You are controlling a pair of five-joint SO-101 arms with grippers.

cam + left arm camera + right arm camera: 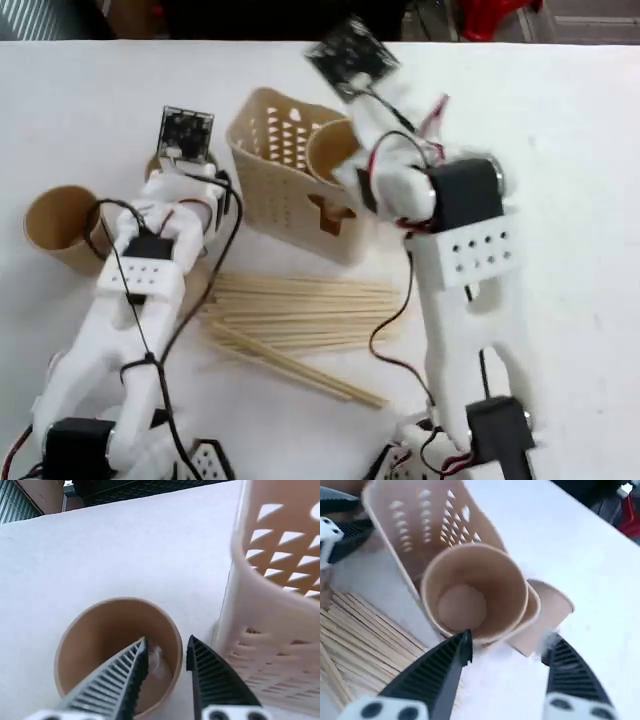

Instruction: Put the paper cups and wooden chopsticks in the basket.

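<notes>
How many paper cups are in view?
4. First cup: table's far left. Second cup: beside the basket, left gripper astride its rim. Third cup: basket's end, before the right gripper. Fourth cup: just behind the third. More may be hidden.

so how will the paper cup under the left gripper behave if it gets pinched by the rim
Probably light: the paper cup looks thin-walled. Its wall may flex or dent, since the left gripper straddles the rim, one finger inside and one outside. It stands upright and loose on the table, so a sideways nudge could tip it.
</notes>
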